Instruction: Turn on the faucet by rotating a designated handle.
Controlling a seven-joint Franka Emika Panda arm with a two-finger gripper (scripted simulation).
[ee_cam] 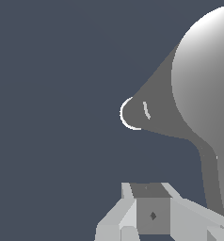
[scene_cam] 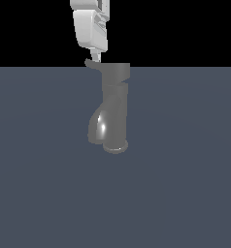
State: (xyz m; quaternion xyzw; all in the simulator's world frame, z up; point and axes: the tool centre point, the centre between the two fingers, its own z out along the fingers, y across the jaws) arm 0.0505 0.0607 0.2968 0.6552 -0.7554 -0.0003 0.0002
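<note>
The grey glossy faucet (scene_cam: 115,106) stands upright on its round base ring, its curved spout (scene_cam: 99,127) bulging low toward the exterior view's left. The thin handle (scene_cam: 93,63) sticks out of the wide top cap toward that same side. My white gripper (scene_cam: 94,56) hangs straight down over the handle's tip, fingers together and holding nothing. Whether it touches the lever I cannot tell. In the wrist view the faucet's cap (ee_cam: 203,75) looms large, the handle (ee_cam: 210,174) runs beside my gripper (ee_cam: 149,187), and the spout (ee_cam: 142,113) shows far below.
A flat dark blue-grey floor (scene_cam: 185,193) spreads all round the faucet, with black background behind it. No other object shows.
</note>
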